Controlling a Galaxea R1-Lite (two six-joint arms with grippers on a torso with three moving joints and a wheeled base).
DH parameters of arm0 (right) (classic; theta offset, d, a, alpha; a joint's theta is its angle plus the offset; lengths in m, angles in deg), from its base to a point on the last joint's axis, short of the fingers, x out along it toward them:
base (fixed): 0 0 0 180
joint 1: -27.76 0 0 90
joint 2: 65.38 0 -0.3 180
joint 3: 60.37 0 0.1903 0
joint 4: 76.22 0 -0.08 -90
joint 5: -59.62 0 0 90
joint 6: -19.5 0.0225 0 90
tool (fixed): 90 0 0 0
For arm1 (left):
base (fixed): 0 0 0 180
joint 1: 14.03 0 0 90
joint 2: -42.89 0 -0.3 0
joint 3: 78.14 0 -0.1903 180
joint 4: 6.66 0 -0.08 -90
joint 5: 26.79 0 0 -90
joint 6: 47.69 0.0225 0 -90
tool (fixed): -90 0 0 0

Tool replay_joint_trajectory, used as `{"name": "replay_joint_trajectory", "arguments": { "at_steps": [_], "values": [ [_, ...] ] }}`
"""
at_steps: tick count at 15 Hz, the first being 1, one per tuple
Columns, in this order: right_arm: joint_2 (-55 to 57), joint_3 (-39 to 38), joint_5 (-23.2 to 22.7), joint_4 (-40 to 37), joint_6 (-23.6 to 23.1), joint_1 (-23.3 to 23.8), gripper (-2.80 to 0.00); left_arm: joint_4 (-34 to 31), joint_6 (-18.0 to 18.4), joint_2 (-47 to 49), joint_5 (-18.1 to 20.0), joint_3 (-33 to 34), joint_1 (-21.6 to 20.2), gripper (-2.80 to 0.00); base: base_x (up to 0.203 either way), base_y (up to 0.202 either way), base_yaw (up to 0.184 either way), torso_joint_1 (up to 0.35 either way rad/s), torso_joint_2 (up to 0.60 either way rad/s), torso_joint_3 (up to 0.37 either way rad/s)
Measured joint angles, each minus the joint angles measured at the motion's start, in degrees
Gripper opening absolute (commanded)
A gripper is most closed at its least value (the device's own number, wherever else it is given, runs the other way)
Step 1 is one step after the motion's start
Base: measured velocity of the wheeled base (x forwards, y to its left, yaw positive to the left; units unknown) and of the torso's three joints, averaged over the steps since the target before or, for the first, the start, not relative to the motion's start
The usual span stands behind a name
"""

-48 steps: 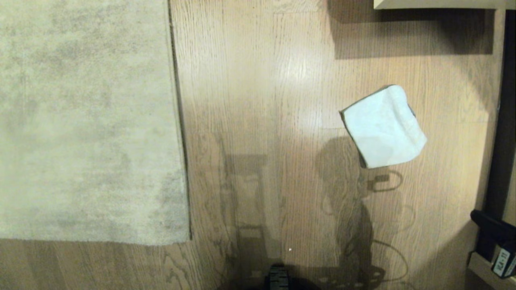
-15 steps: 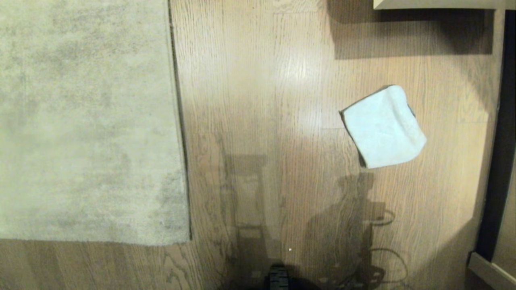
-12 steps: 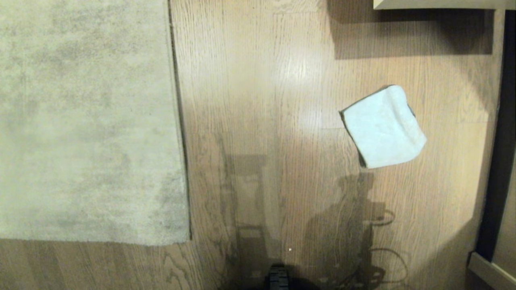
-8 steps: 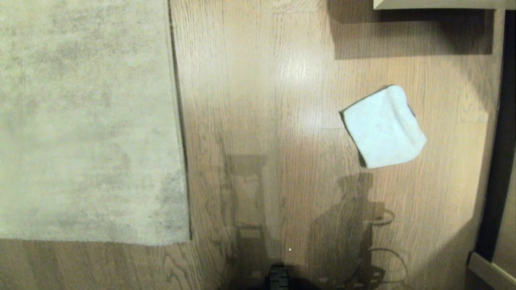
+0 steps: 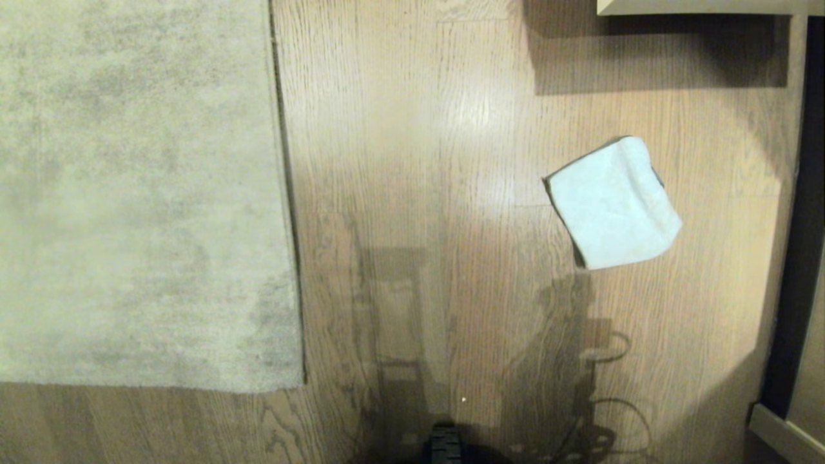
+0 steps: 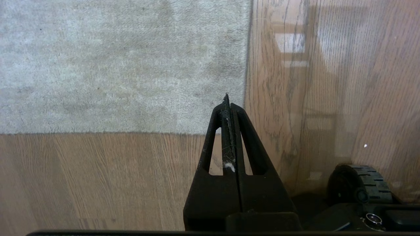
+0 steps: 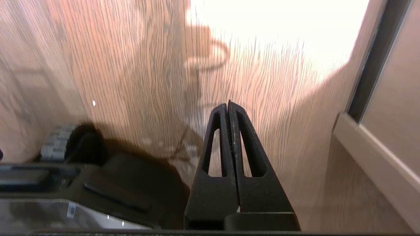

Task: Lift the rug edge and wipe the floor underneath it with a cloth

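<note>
Covering the room is light brown wood-grain plank floor (image 5: 412, 129), with a pale cabinet base (image 5: 783, 435) at right. A mottled beige-grey rug's edge (image 5: 287, 193) lies flat (corner nearest the left gripper (image 6: 228, 98)); the mint-blue quilted cloth (image 5: 612, 203) lies well apart rightward. Both grippers, including the right gripper (image 7: 228, 104), hang above the floor, pressed closed and empty.

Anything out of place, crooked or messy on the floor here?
Only small things: the cloth lies skewed to the planks, one edge slightly rumpled, well apart from the rug edge, which lies flat. White lint clings to the shut left pincer. No spills or damage.
</note>
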Motion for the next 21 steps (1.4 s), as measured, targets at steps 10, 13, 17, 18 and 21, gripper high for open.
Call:
{"name": "replay_joint_trajectory", "arguments": {
  "at_steps": [10, 13, 17, 18, 21],
  "values": [
    [-9.1, -0.2, 0.2, 0.9, 0.7, 0.5, -2.8, 0.0, 0.0, 0.0, 0.0, 0.0, 0.0, -2.8, 0.0, 0.0, 0.0, 0.0, 0.0, 0.0],
    [-9.4, -0.2, 0.2, 1.0, 0.7, 0.5, -2.8, 0.0, 0.0, 0.0, 0.0, 0.0, 0.0, -2.8, 0.0, 0.0, 0.0, 0.0, 0.0, 0.0],
    [-9.5, -0.2, 0.2, 1.0, 0.7, 0.4, -2.8, 0.0, 0.0, 0.0, 0.0, 0.0, 0.0, -2.8, 0.0, 0.0, 0.0, 0.0, 0.0, 0.0],
    [-9.5, -0.2, 0.2, 1.0, 0.7, 0.4, -2.8, 0.0, 0.0, 0.0, 0.0, 0.0, 0.0, -2.8, 0.0, 0.0, 0.0, 0.0, 0.0, 0.0],
    [-9.6, -0.2, 0.2, 1.0, 0.7, 0.4, -2.8, 0.0, 0.0, 0.0, 0.0, 0.0, 0.0, -2.8, 0.0, 0.0, 0.0, 0.0, 0.0, 0.0]
  ]
}}
